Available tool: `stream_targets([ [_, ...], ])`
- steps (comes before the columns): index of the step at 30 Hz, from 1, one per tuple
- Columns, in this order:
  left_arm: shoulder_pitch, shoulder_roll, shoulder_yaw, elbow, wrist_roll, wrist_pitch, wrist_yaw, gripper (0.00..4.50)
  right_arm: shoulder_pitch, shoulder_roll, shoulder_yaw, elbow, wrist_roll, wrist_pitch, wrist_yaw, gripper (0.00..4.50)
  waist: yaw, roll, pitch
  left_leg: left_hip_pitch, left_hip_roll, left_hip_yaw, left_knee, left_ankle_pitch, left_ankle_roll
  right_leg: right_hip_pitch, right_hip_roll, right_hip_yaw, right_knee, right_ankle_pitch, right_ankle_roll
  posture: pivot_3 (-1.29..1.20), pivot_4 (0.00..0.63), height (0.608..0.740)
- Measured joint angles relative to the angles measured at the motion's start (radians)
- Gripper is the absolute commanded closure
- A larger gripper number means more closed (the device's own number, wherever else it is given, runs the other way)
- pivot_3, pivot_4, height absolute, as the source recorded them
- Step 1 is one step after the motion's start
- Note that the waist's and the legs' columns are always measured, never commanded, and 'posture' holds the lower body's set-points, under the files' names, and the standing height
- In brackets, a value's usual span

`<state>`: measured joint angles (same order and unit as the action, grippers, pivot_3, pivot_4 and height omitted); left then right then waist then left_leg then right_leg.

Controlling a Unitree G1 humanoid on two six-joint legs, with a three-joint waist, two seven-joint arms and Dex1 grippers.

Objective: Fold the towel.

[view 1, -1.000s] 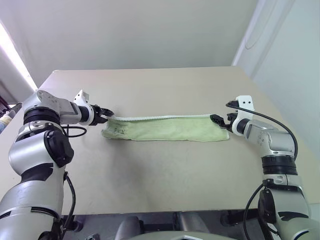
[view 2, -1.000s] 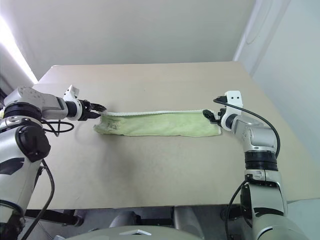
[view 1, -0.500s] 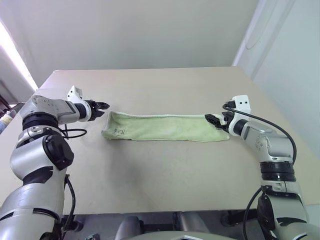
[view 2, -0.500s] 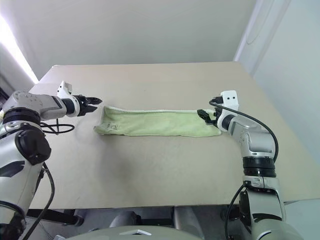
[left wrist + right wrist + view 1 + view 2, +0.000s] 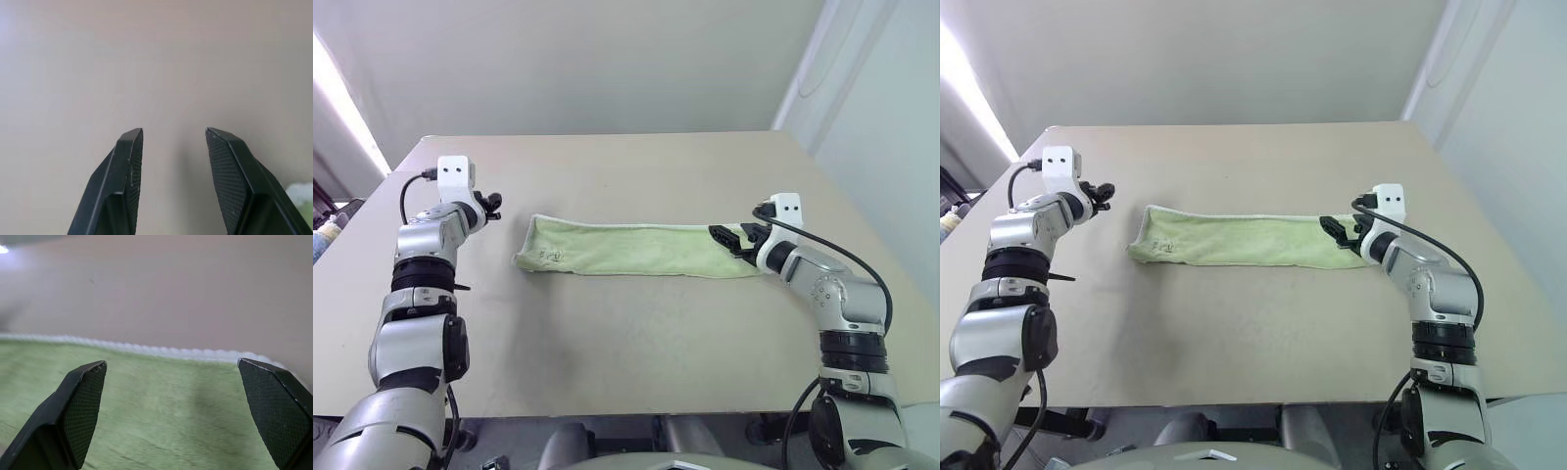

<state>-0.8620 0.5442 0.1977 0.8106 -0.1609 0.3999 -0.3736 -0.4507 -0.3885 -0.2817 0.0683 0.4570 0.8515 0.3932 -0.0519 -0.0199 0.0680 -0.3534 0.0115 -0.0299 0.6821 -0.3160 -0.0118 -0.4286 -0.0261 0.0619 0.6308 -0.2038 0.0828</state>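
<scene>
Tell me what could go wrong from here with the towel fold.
1. The right gripper hangs wide open over the towel end; closing too high could catch only the top layer or nothing.
2. The left gripper is open and off the cloth, aimed at bare table. A lone pull from the right could drag the long strip rather than fold it.
3. The towel's left end curls up slightly, so a regrasp there may bunch it.

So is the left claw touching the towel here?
Apart. In the left eye view, bare table separates the left claw from the towel; the left wrist view shows its open fingers holding nothing.
</scene>
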Motion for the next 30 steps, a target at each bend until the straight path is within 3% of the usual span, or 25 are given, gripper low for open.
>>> stream_targets([
  [4,0.043,0.037,-0.053,-0.105,0.000,-0.150,-0.196,2.35,-0.009,0.077,-0.176,-0.014,0.171,0.184,-0.084,0.02,0.008,0.000,0.000,0.000,0.000,0.000,0.000,0.000,0.000,0.000,0.001,0.000,0.000,0.000,0.000,0.00,0.000,0.712],
  [6,0.069,0.049,-0.074,-0.179,-0.007,-0.215,-0.314,2.35,-0.031,0.141,-0.318,-0.010,0.287,0.283,-0.175,0.02,0.010,0.001,-0.001,-0.001,0.000,0.000,0.000,0.000,0.000,0.000,0.000,0.000,0.000,0.000,0.000,0.00,0.000,0.712],
  [10,0.120,0.048,-0.118,-0.260,-0.016,-0.315,-0.458,2.35,-0.042,0.190,-0.472,-0.028,0.416,0.399,-0.332,0.02,0.009,0.003,-0.001,0.000,0.000,0.001,0.000,0.000,0.000,0.000,0.000,0.000,0.000,0.000,0.000,0.00,0.000,0.712],
  [16,0.194,0.023,-0.230,-0.306,-0.037,-0.304,-0.712,2.35,0.028,0.285,-0.653,-0.110,0.614,0.533,-0.575,0.02,0.006,0.004,-0.002,-0.001,0.001,0.000,0.000,0.000,0.001,0.000,0.002,0.001,0.000,-0.001,0.000,0.00,0.000,0.712],
  [24,0.185,-0.095,-0.351,-0.269,-0.044,-0.237,-0.870,2.35,0.093,0.284,-0.691,-0.149,0.916,0.511,-0.847,0.02,-0.004,0.005,-0.002,-0.001,0.001,0.002,0.000,0.000,0.001,0.003,0.003,0.004,0.000,-0.004,-0.001,0.00,0.000,0.712],
  [30,0.134,-0.129,-0.376,-0.205,-0.035,-0.258,-0.904,2.35,0.188,0.267,-0.597,-0.153,1.111,0.358,-0.996,0.02,-0.022,0.006,-0.002,-0.001,0.005,0.002,-0.001,0.000,0.001,0.003,0.012,0.012,-0.001,-0.004,-0.002,0.00,0.000,0.712],
])
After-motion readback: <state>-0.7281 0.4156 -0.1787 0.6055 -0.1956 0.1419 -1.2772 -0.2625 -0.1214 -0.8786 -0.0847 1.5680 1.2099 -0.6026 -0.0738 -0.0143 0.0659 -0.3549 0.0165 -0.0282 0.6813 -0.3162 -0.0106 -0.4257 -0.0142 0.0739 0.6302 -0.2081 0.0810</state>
